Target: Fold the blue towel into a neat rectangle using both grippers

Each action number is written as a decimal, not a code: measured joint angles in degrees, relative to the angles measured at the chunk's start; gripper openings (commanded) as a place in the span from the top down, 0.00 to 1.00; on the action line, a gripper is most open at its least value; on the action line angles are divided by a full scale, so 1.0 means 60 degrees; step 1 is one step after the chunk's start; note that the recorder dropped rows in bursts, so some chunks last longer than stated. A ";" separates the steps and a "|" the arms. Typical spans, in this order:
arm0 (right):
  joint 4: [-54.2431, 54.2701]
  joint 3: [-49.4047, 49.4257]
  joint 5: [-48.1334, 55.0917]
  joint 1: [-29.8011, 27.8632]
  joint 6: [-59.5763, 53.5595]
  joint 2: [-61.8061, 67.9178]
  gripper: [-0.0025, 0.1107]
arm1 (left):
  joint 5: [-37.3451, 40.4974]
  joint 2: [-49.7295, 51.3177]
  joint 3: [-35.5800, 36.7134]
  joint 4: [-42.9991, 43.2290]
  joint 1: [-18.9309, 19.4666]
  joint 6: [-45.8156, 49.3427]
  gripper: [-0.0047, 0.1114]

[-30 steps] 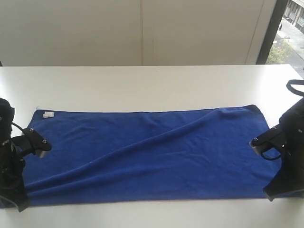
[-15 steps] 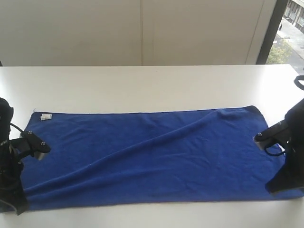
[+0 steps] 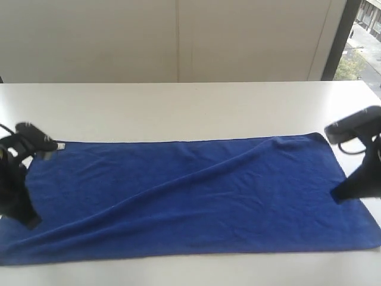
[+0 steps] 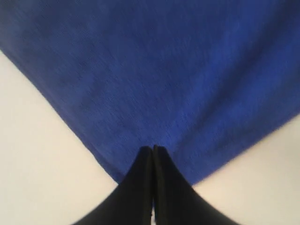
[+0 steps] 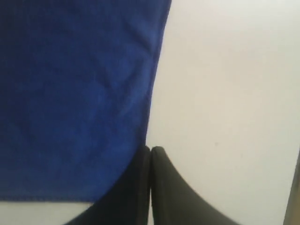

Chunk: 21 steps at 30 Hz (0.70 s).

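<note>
Left claw [image 4: 153, 149], right claw [image 5: 150, 149]: tips together, wrist views only.

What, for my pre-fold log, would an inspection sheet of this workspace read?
Surface: white table, plain.
Job's things: blue towel spread out unfolded, diagonal wrinkles, white label at its far left corner.
Clutter: nothing seen.
Grippers: left gripper shut at a towel corner; right gripper shut at the towel's edge; a pinch on cloth can't be told.
Cables: black loop hanging by the right gripper's wrist.
Surroundings: pale wall behind, window at far right.
</note>
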 measured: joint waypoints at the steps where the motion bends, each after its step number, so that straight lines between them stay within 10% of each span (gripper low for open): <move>1: 0.0021 -0.0231 -0.0108 0.0000 0.0013 -0.0120 0.98 | -0.0460 -0.0169 -0.0200 0.0000 0.0000 -0.0079 0.96; 21: 0.4580 -0.7394 0.0594 -0.1145 -0.4477 0.5597 0.98 | -0.0716 0.4225 -0.5206 -0.2281 0.1867 0.2083 0.96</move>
